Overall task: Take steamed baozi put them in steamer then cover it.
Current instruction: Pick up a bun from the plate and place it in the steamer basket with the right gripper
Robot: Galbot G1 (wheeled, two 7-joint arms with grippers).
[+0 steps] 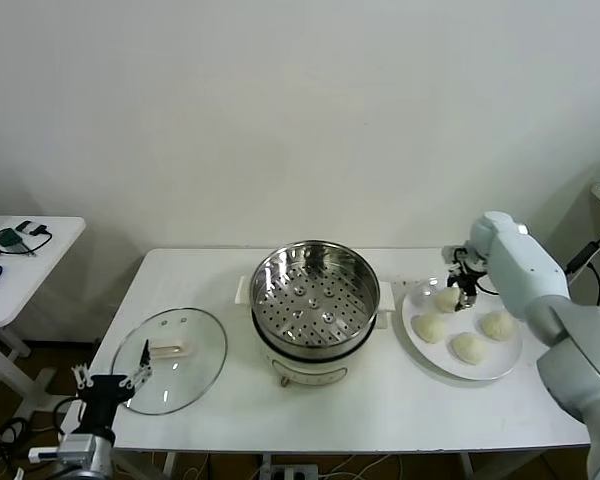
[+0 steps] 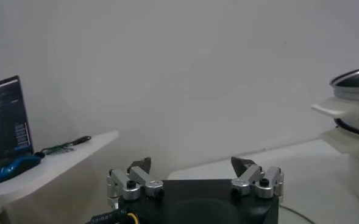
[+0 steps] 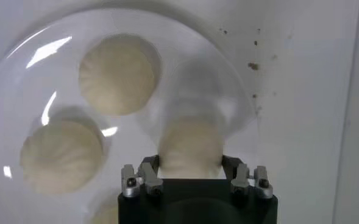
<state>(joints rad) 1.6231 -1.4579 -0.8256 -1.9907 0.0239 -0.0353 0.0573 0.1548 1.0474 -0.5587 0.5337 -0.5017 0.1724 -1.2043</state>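
1. The white table (image 1: 400, 400) has bare surface along its near edge, in front of the steamer (image 1: 315, 300) and the plate (image 1: 500, 368), and another bare strip behind the steamer toward the wall.
2. The steamer stands at the middle of the table, uncovered. Its perforated tray shows, and no bun lies in it.
3. The lid (image 1: 172, 360) lies flat near the table's left edge, well apart from the steamer, with its pale bar handle on top.
4. The white plate sits to the right of the steamer, close to the table's right edge. Three buns are on it.
5. The right gripper (image 3: 190, 163) is over the bun (image 3: 190, 146) nearest the wall, fingers clasped against its two sides. The bun is just lifted off the plate.
6. Two more buns (image 3: 119, 73) (image 3: 61, 155) lie on the plate near the grasped one; in the head view the fourth bun (image 1: 498, 325) lies toward the plate's right rim.
7. The left gripper (image 2: 194, 164) hangs off the table's near left corner beside the lid, fingers spread wide and gripping nothing.
8. A smaller side table (image 1: 40, 270) stands apart to the left, with small dark items on it.
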